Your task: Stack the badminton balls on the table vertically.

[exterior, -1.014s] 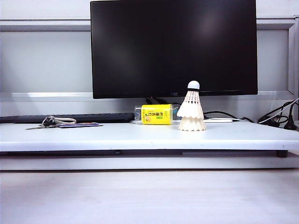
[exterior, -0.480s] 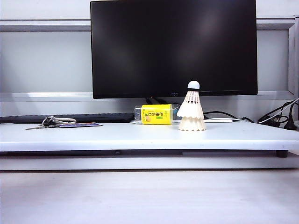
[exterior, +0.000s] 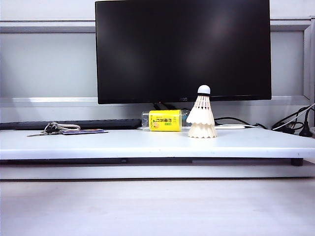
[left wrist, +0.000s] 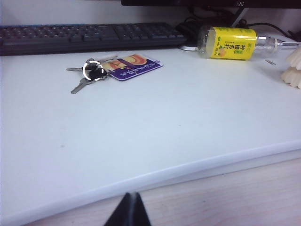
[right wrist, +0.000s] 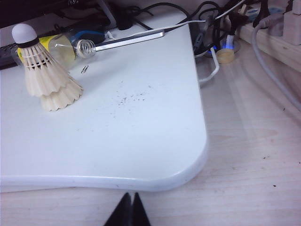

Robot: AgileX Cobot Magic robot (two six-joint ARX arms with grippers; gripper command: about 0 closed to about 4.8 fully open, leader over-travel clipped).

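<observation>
Left hand (left wrist: 128, 209) fully closed, empty, right hand (right wrist: 129, 209) likewise, both clear of table (exterior: 147, 142), badminton balls (exterior: 201, 118) stacked.

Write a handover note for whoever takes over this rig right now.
Left gripper: jaws shut, empty, hanging off the table's front edge.
Right gripper: jaws shut, empty, off the table's front right corner.
Badminton balls: nested one on the other, upright, cork tip up, on the table beside the lying yellow-labelled bottle.
Done: the stack stands on its own.
Left: nothing visible to do; keys untouched.
</observation>
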